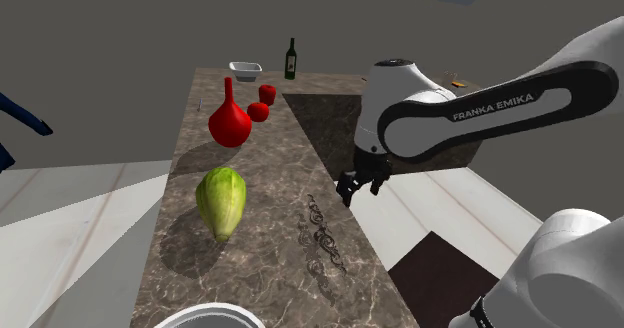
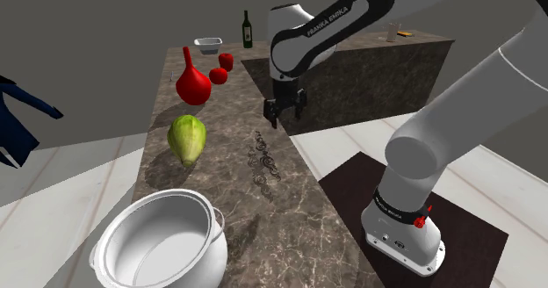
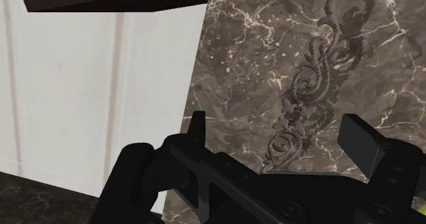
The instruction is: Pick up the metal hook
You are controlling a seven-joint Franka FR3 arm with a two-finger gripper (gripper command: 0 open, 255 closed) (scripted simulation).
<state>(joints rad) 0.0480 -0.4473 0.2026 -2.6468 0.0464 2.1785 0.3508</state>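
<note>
Wrist view shows the hand empty, its fingers spread apart, above the edge of the marble tabletop. The ornate scrolled metal hook lies flat on the tabletop, untouched, near a green cabbage.

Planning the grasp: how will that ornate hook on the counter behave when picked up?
The hook lies flat on the marble counter, so little edge to pinch; it may slide. Its thin scrollwork looks rigid, probably light. Unlikely to roll.
</note>
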